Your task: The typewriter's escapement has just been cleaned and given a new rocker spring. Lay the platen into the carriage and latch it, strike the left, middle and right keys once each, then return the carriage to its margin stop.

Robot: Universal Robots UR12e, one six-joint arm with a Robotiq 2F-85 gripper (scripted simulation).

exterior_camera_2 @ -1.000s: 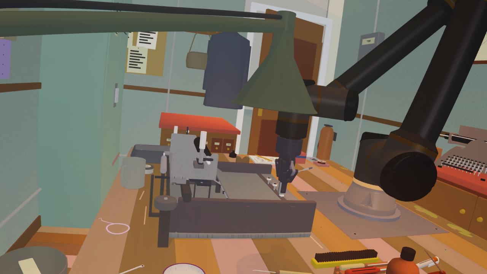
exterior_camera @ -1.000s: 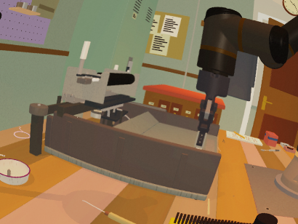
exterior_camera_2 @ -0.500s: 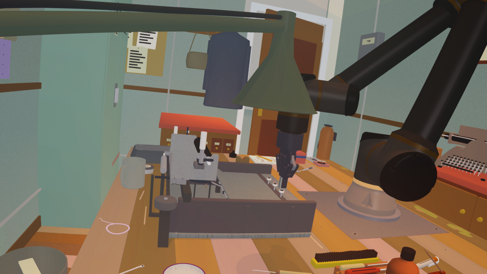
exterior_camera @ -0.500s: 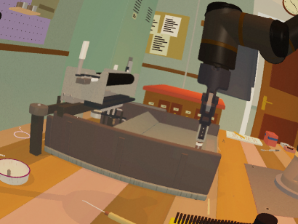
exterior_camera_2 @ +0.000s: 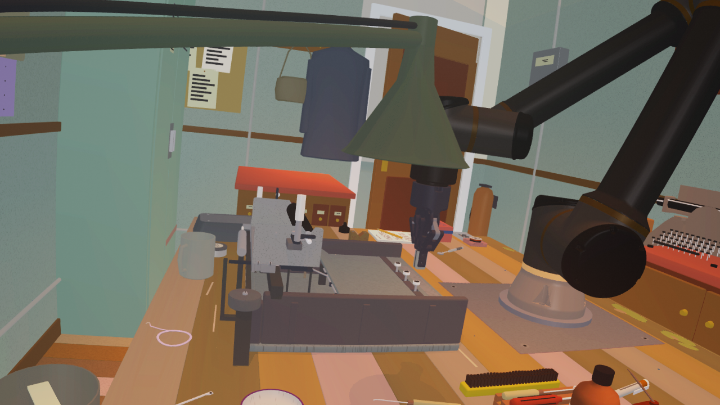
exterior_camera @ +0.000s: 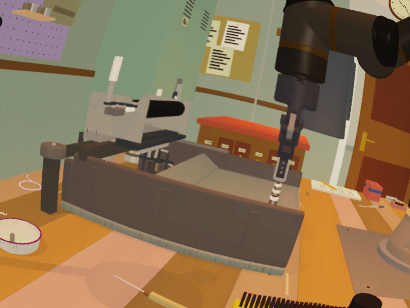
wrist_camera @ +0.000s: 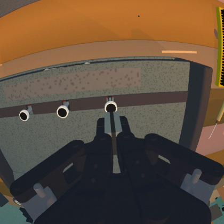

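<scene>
The black platen (exterior_camera: 165, 108) lies in the grey carriage (exterior_camera_2: 282, 237) at the left end of the typewriter, partly hidden behind the carriage's side plate from the second side camera. A white-handled lever (exterior_camera: 115, 70) stands upright on the carriage. Three round white-rimmed keys sit in a row on the typewriter's deck: one (wrist_camera: 24, 115), the middle one (wrist_camera: 62, 111) and one (wrist_camera: 110, 106) at the end nearest the front wall. My gripper (wrist_camera: 112, 122) is closed and empty, pointing straight down just above that end key (exterior_camera: 275, 192).
The typewriter's dark front wall (exterior_camera: 180, 212) rises in front of the keys. A green lamp shade (exterior_camera_2: 410, 116) hangs over my wrist. A brush (exterior_camera_2: 511, 380), an orange bottle (exterior_camera_2: 594, 390) and small tools lie on the bench to the right front, and a mug (exterior_camera_2: 195, 254) stands at left.
</scene>
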